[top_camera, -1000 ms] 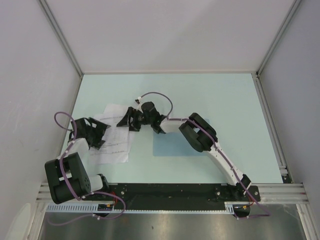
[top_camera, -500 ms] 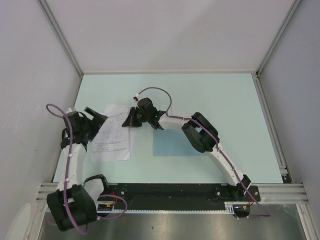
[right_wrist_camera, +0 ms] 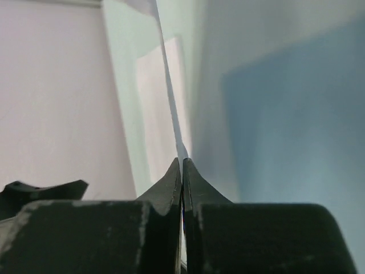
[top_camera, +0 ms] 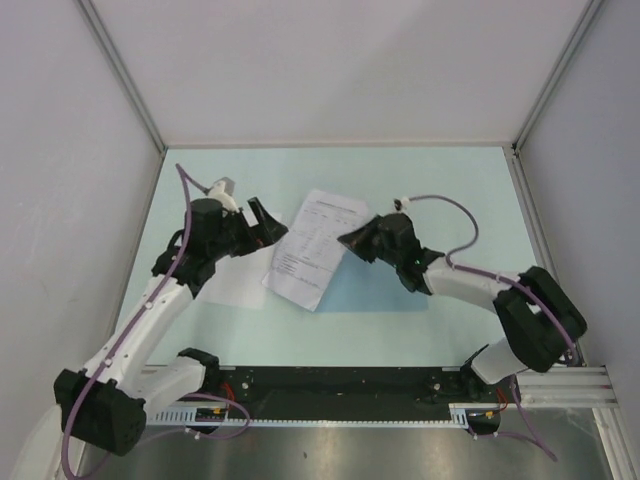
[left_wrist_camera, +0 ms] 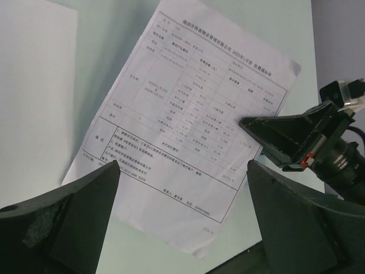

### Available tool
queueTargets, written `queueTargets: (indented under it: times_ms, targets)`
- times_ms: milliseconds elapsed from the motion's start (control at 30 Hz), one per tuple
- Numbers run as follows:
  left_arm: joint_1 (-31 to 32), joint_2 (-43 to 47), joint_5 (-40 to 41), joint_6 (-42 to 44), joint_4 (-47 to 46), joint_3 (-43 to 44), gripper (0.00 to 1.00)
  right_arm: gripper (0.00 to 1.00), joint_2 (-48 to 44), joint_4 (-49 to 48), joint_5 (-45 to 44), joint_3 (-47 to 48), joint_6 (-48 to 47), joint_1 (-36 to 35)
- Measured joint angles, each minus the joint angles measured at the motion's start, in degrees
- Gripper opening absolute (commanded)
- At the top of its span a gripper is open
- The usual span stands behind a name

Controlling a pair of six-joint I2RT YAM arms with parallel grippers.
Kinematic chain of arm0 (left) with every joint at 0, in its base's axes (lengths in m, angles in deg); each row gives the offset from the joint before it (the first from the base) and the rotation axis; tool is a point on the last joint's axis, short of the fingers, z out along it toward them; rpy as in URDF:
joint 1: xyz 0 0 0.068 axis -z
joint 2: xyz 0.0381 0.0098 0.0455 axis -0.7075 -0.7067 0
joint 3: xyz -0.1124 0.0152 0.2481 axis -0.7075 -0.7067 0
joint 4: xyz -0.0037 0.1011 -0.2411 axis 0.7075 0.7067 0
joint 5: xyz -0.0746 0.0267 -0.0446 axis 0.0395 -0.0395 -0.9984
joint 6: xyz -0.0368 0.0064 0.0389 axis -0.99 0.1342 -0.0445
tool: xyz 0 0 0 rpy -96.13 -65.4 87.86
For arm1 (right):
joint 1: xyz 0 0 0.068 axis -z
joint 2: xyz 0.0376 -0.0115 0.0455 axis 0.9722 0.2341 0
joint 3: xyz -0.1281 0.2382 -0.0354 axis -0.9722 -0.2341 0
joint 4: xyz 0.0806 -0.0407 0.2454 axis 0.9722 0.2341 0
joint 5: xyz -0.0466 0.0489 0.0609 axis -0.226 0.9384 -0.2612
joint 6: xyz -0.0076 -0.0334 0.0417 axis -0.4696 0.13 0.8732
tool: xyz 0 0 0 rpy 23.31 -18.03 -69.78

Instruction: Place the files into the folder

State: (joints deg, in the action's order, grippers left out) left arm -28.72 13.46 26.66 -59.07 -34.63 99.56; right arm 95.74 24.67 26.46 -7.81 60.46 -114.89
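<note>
The pale mint table [top_camera: 450, 190] fills the floor of the cell, with both arms reaching in from its near edge. The pale-blue folder [top_camera: 375, 292] lies flat on it near the middle, closer to the right arm. A printed sheet [top_camera: 310, 250] with small text and tables hangs at a slant left of centre. Seen from above, its lower right part overlaps the left end of the folder. It is off the table at least along its right edge, and the left wrist view shows a shadow under it. A plain white sheet [top_camera: 235, 285] lies flat on the table to the left of the printed one, partly under the left arm and apart from the folder. The right gripper [top_camera: 350, 240] is clamped on the right edge of the printed sheet. In its own wrist view the fingers [right_wrist_camera: 171, 182] are pressed together with the paper running edge-on between them. The left gripper [top_camera: 268, 222] hovers just left of the printed sheet, jaws wide apart, holding nothing.
</note>
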Motion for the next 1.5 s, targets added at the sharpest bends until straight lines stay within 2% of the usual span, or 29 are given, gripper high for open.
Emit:
queueTargets:
  times_ms: [100,233,267,300,367,400,500,600,800,933,1000,1067,1200,1233,1267,1433,1500]
  targets:
    - [4.7,-3.8,-0.1,0.5,-0.6,0.0,0.99,0.00,-6.8,0.8,-9.4,-11.2,7.6,-2.4]
    - [9.4,-8.5,-0.1,0.5,-2.2,-1.2,0.99,0.00,-12.5,2.3,-22.7,-21.0,21.1,-7.6]
    - [10.4,-9.1,0.0,0.5,-2.5,-1.9,0.99,0.05,-12.7,2.8,-24.0,-21.6,22.8,-8.8]
    - [11.2,-9.7,0.0,0.5,-2.6,-2.6,0.99,0.24,-13.0,3.7,-26.2,-22.2,25.0,-10.1]
    - [12.5,-11.0,0.2,0.4,-2.8,-3.6,0.99,0.43,-13.2,6.0,-30.1,-22.8,29.6,-12.5]
    - [12.7,-11.5,0.3,0.4,-2.9,-4.0,0.99,0.60,-13.2,7.2,-31.2,-22.8,30.8,-13.5]
    - [12.9,-13.0,1.6,0.3,-3.5,-5.9,0.99,0.81,-14.4,10.3,-32.1,-22.9,29.2,-16.6]
    - [12.9,-13.4,3.4,0.4,-3.2,-7.5,0.99,0.92,-16.4,11.1,-29.9,-23.0,18.6,-20.2]
    - [12.9,-14.4,5.5,1.4,-3.1,-7.3,0.96,0.95,-15.8,16.4,-19.1,-20.7,-8.5,-26.6]
    - [12.9,-14.6,6.6,2.8,-2.9,-7.3,0.93,1.00,-18.9,23.2,-15.5,-19.6,-22.2,-27.9]
    - [12.9,-14.6,7.1,3.1,-2.9,-7.3,0.90,0.98,-22.2,26.2,-15.5,-19.1,-27.1,-26.9]
    - [12.9,-14.6,7.5,3.1,-3.0,-7.5,0.87,0.91,-25.5,27.6,-12.9,-17.2,-32.2,-20.4]
    - [13.0,-17.3,8.0,2.9,-3.9,-7.6,0.89,0.87,-24.5,25.3,-6.1,-11.0,-37.9,3.1]
    - [13.0,-18.6,8.2,2.8,-4.0,-7.6,0.89,0.84,-23.2,24.7,-5.0,-9.8,-38.8,6.7]
    - [13.0,-19.9,9.0,2.5,-4.0,-7.6,0.89,0.76,-20.7,24.6,-3.2,-7.6,-39.8,11.1]
    - [13.1,-26.0,14.8,1.2,-3.2,-5.9,0.81,0.57,-9.6,26.8,2.8,-0.3,-43.7,18.0]
    - [13.1,-27.9,16.7,0.6,-2.8,-4.3,0.74,0.55,-7.5,28.6,4.0,0.3,-44.3,19.2]
